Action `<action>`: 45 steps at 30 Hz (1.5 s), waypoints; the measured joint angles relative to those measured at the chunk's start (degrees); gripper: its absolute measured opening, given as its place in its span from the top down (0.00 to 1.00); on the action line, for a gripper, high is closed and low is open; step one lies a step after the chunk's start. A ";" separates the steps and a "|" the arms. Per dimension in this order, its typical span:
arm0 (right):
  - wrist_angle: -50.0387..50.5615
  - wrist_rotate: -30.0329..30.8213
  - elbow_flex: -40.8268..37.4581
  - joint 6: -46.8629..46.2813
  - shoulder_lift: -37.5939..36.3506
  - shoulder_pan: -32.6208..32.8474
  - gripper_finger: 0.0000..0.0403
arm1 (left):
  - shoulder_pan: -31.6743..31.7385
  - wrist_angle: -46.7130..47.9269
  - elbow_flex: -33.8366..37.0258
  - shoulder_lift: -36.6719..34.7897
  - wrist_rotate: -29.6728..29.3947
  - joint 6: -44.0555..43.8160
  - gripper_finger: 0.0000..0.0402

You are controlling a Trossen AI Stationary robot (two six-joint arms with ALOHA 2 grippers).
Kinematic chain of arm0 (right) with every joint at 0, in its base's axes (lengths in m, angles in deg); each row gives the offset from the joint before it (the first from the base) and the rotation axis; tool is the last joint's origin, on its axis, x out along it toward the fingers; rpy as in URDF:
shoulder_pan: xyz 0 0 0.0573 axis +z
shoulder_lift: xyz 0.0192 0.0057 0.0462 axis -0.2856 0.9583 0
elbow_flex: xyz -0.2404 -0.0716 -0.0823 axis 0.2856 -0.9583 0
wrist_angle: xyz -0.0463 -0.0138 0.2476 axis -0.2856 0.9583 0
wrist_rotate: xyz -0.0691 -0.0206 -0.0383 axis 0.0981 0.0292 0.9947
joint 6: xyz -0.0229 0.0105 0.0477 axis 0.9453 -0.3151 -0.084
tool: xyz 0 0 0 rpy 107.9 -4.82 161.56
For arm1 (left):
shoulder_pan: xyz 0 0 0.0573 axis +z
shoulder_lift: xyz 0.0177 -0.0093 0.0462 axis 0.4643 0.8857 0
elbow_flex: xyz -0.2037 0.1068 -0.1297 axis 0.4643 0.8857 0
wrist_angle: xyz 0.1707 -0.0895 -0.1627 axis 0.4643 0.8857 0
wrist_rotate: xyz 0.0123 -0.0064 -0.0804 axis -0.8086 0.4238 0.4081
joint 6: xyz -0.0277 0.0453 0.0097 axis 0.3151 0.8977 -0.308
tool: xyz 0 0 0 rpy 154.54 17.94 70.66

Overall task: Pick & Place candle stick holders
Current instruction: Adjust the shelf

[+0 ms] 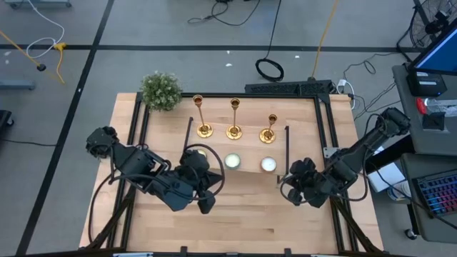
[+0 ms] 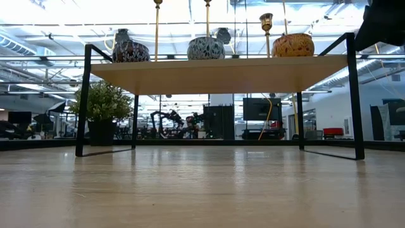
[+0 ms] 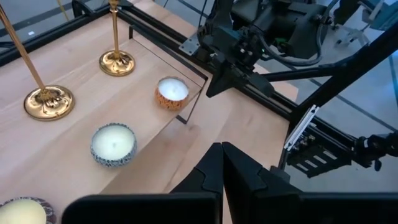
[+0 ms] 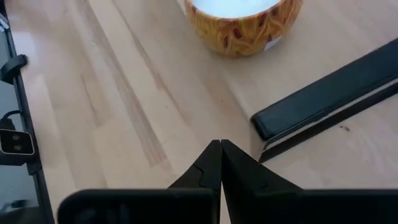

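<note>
Overhead, three gold candle stick holders stand upright in a row on the wooden shelf (image 1: 246,153) at the 12 o'clock side of the bench (image 1: 235,214): the left candle stick holder (image 1: 203,120), the middle candle stick holder (image 1: 234,121) and the right candle stick holder (image 1: 269,128), near one another but apart. Just toward 6 o'clock from them sit three candles in patterned jars, of which the middle candle (image 1: 233,161) and the orange-patterned candle (image 1: 268,165) show clearly, while the third is partly hidden under the left arm. A small green potted plant (image 1: 160,91) stands at about 10 o'clock, beside the shelf's black wire frame (image 1: 287,150). The left claw (image 1: 207,205) hovers near the middle of the bench over bare wood, its fingers pressed together and holding nothing. The right claw (image 1: 283,180) sits at about 4 o'clock, just beside the frame's corner, fingers likewise pressed together and empty; its wrist view shows the orange-patterned candle close ahead. No brand or legible writing shows on any holder or jar.
</note>
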 joint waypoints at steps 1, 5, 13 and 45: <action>0.18 0.11 0.00 -0.10 -0.01 0.13 1.00 | 0.00 0.00 0.00 0.00 0.02 0.00 0.99; 0.06 0.19 0.00 -0.46 -0.01 0.15 1.00 | 0.00 0.02 0.00 0.00 0.00 0.12 0.99; 0.31 3.23 0.00 -1.26 -0.01 0.15 1.00 | 0.00 0.04 0.00 0.00 0.00 0.24 0.99; 6.26 8.58 0.00 -7.05 0.01 0.04 1.00 | 0.00 0.00 -0.02 -0.04 -0.39 -0.74 0.98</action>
